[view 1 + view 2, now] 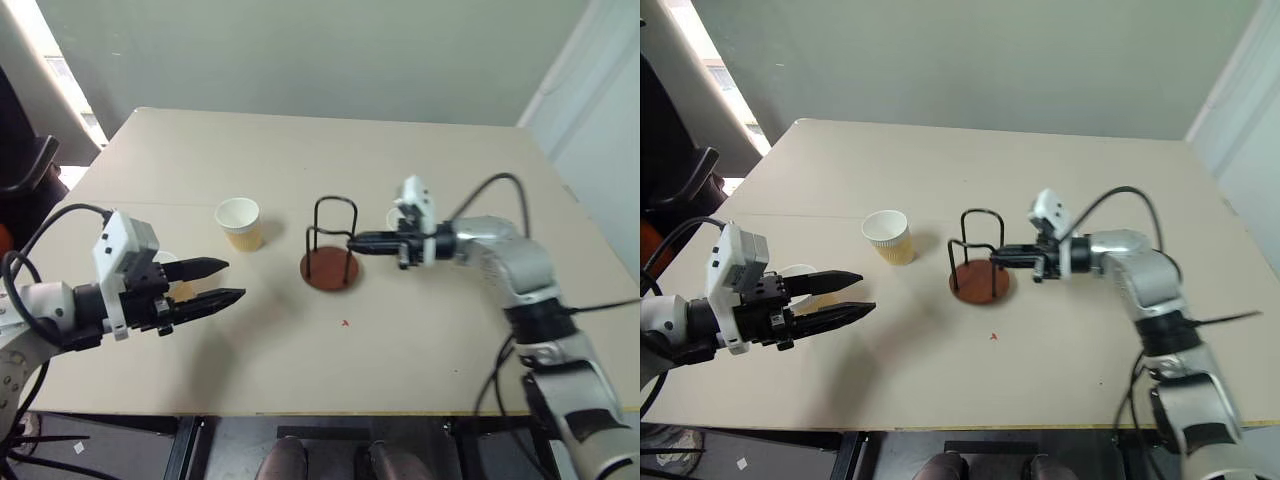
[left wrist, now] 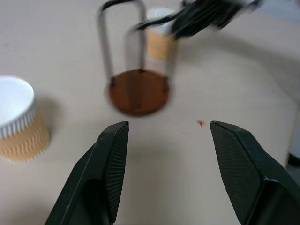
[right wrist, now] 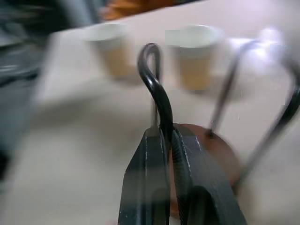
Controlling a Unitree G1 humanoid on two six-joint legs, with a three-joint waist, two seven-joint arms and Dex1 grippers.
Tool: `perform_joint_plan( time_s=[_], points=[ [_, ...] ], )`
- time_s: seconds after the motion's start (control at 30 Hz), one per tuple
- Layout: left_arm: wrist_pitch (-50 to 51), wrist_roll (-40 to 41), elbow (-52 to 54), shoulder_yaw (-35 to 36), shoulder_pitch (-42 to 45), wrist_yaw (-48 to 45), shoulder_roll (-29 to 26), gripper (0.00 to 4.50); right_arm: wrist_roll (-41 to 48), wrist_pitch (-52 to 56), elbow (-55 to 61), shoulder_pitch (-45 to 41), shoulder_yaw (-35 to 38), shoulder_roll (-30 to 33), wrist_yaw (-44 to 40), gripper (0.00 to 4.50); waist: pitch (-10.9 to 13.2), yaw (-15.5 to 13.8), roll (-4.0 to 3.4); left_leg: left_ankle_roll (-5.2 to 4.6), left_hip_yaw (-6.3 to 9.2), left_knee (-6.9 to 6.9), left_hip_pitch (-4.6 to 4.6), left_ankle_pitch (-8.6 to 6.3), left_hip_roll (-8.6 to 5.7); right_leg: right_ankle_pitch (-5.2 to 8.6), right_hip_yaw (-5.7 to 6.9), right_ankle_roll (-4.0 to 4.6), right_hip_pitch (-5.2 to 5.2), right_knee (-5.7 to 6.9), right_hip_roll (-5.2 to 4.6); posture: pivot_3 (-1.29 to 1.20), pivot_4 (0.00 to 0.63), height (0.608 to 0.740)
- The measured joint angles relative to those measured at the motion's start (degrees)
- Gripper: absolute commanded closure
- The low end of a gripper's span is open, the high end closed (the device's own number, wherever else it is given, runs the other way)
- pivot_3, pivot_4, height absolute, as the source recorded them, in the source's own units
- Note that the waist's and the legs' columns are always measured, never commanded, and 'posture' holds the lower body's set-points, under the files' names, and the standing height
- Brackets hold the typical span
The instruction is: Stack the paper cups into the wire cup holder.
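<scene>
Pinching a wire cup holder (image 3: 157,89) loop, right jaws (image 3: 168,136) together, left jaws (image 2: 166,140) apart, empty.

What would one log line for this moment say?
right hand: shut on wire cup holder | left hand: open, empty | cups: none in holder

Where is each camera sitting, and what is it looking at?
Left eye view: on the head, looking down at the table, both arms showing.
Right eye view: beside it, same scene.
Left wrist view: on the left arm, looking between the open left end effector at the wire cup holder.
Right wrist view: on the right arm, looking along the right end effector, shut on a holder wire.
Shared: both wrist views show the holder and paper cups.
</scene>
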State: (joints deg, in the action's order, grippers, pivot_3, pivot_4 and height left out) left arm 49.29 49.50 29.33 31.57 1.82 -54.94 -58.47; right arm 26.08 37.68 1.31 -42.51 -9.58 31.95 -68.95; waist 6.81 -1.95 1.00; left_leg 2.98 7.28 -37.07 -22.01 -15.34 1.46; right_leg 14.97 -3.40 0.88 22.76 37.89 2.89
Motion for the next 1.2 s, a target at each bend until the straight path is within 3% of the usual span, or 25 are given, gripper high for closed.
perform_joint_plan(
  time_s=[0.17,0.33,0.67,0.8,1.13,1.2],
  points=[
    [-1.0,0.0,-1.2,-1.0,0.7,-1.4,-1.1,1.55,3.8,0.5,11.5,9.4,-1.1,6.9,-7.7,4.44,0.0,0.7,0.01,0.02,-0.09,-0.05,0.20,0.02,0.12,0.00,-0.06,-0.01,-0.11,-0.08,0.10,0.00,0.150,0.740],
    [-1.4,0.4,-1.4,-3.8,2.4,-2.8,-1.3,1.55,2.5,-3.8,12.9,11.5,-1.7,6.2,-6.8,4.44,0.0,1.4,0.00,-0.59,-0.05,-0.02,0.59,-0.13,0.29,-0.21,-0.07,0.12,-0.36,0.06,0.27,0.00,0.150,0.740],
    [-1.1,0.9,0.8,-8.0,0.4,-5.1,-3.0,1.55,-1.3,-9.2,12.3,12.7,-4.6,3.3,-4.3,4.44,0.0,1.4,-0.02,-0.71,0.02,-0.01,0.96,-0.19,0.31,-0.25,-0.09,0.14,-0.74,0.02,0.32,0.00,0.150,0.740],
    [-1.2,0.1,0.7,-10.2,1.0,-3.5,-2.7,1.55,-1.9,-8.3,11.5,12.2,-6.5,3.9,-5.1,3.38,0.0,1.2,-0.02,-0.71,0.01,-0.02,0.91,-0.20,0.31,-0.25,-0.09,0.14,-0.74,-0.05,0.32,0.00,0.150,0.740],
    [-1.3,0.4,0.7,-10.4,2.3,-2.4,-2.4,1.55,-5.5,-11.3,8.4,10.0,-8.3,6.9,-8.2,0.02,0.0,1.2,-0.03,-0.70,0.02,0.02,0.88,-0.20,0.31,-0.24,-0.09,0.15,-0.74,-0.09,0.33,0.00,0.150,0.740],
    [-1.3,0.6,0.6,-10.4,2.9,-2.5,-2.3,1.55,-5.0,-10.4,8.4,8.7,-8.6,12.6,-13.2,0.02,0.1,0.8,-0.10,-0.70,0.01,-0.03,0.75,-0.20,0.27,-0.25,-0.10,0.14,-0.70,-0.15,0.31,0.00,0.150,0.740]
  ],
)
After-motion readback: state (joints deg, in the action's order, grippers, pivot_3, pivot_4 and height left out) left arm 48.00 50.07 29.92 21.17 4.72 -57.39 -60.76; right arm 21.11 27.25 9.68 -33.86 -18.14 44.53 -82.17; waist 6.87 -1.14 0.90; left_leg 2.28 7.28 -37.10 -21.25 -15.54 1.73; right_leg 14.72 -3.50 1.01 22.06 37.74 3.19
